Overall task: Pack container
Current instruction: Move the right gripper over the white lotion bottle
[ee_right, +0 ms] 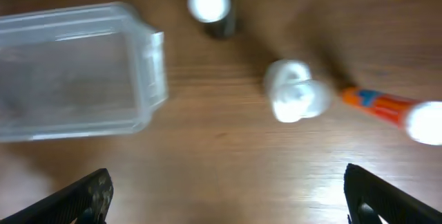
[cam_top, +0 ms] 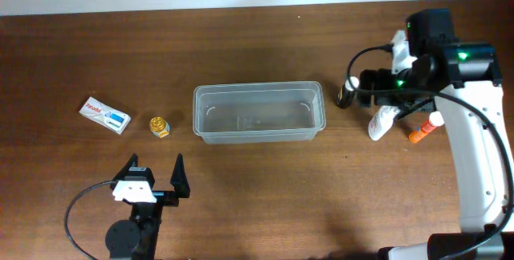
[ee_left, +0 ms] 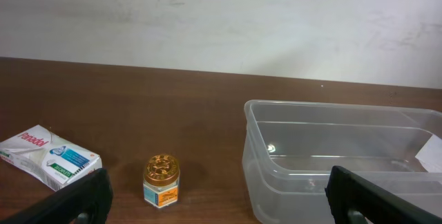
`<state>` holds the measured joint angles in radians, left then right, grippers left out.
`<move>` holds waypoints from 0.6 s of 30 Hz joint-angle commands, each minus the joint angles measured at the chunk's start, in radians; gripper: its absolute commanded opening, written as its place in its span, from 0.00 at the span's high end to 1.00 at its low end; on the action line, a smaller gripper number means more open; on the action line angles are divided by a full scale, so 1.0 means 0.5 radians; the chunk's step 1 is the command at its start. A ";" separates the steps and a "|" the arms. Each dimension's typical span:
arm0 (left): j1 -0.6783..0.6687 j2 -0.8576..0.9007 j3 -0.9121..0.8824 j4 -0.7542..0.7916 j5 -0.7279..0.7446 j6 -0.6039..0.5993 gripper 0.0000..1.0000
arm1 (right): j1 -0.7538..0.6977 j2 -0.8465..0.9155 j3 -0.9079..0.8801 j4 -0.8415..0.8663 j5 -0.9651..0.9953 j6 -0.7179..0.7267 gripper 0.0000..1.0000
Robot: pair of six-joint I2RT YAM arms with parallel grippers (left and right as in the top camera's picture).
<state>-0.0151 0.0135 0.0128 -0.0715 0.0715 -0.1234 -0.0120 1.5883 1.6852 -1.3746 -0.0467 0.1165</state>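
The clear container point(cam_top: 257, 138) stands in the middle of the counter point(cam_top: 265, 204). The left end effector point(cam_top: 157, 164) is released, with its fingers wide apart, and sits in front of a small gold-lidded jar point(cam_top: 161, 125) and a white and blue box point(cam_top: 105, 115). The right end effector point(ee_right: 228, 182) is also released. It hovers right of the container, above a dark bottle point(cam_top: 346, 93), a white tube point(cam_top: 382, 122) and an orange tube point(cam_top: 424, 128).

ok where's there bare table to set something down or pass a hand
Bare: wood in front of the container, right of the left gripper; the strip behind it. Crowded: its right end, with dark bottle, white tube and orange pen; jar near its left.
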 commanded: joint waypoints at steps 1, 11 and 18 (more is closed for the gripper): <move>0.010 -0.017 -0.008 -0.008 0.006 0.032 0.01 | -0.040 0.069 0.034 -0.005 0.246 0.015 0.02; 0.010 -0.017 -0.008 -0.008 0.006 0.033 0.01 | -0.086 0.442 0.030 -0.040 0.220 0.033 0.01; 0.010 -0.017 -0.008 -0.008 0.006 0.033 0.01 | -0.163 0.587 0.030 -0.014 0.060 0.047 0.01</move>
<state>-0.0151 0.0135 0.0128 -0.0715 0.0715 -0.1234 -0.0654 1.8690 1.6867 -1.3834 0.0277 0.1295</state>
